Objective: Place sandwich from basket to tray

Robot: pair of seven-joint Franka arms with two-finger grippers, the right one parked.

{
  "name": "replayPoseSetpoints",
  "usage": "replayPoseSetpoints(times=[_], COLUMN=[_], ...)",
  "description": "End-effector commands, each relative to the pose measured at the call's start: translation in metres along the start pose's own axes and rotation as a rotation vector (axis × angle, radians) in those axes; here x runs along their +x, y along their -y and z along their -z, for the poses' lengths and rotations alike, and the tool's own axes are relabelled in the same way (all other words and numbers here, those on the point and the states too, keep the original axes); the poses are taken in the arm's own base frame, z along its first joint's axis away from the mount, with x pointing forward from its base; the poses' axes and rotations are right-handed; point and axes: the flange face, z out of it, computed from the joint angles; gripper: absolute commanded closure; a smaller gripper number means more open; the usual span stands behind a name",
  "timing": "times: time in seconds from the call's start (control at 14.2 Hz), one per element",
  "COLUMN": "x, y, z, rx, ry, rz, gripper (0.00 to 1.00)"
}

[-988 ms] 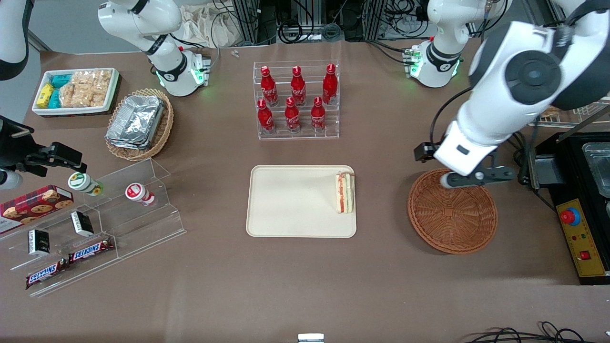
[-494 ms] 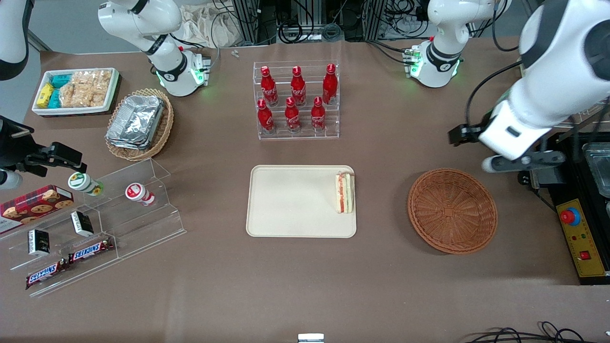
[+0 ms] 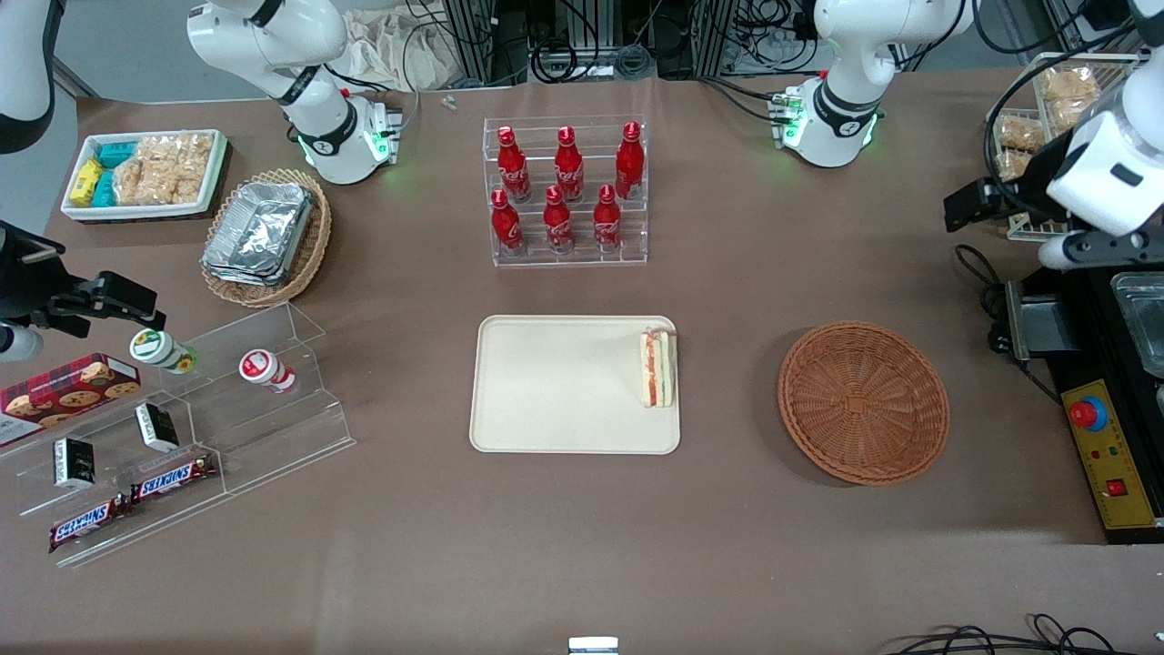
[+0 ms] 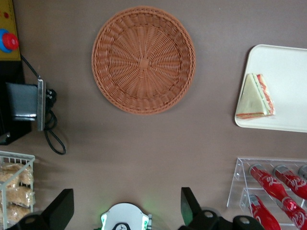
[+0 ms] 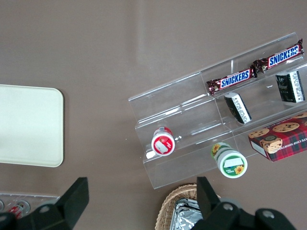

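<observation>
On the brown table (image 3: 582, 546), nearest the front camera, a clear acrylic stepped stand (image 3: 191, 428) at the parked arm's end holds two Snickers bars (image 3: 136, 500), small dark packets and two little round tubs.

Farther from the camera, near the middle of the table, lies the cream tray (image 3: 555, 387). The sandwich (image 3: 657, 367) rests on it, flat against the rim at the end nearest the basket (image 3: 863, 401); the left wrist view shows its triangular wedge with the red filling along one edge (image 4: 255, 97). The round reddish-brown basket sits beside the tray, toward the working arm's end, apart from it and with nothing inside.

Farther again, a clear rack of red cola bottles (image 3: 566, 191) stands upright in two rows.

The end effector (image 3: 1087, 246) hangs high at the working arm's end of the table, above its edge near a wire rack of snack bags (image 3: 1037, 136), well apart from basket and tray. In the left wrist view its two fingers (image 4: 62, 211) stand wide apart with nothing between them: released.
</observation>
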Motion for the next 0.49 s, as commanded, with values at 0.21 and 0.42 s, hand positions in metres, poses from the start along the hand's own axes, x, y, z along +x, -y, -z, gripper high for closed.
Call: replayPoseSetpoints(times=[0.21,0.42], x=[-0.007,-0.004], y=[0.005,0.002], z=[-0.008,-0.011], rx=[-0.008,0.027], ry=[0.008,0.012], rz=[-0.009,-0.033], gripper=[0.0,0.0])
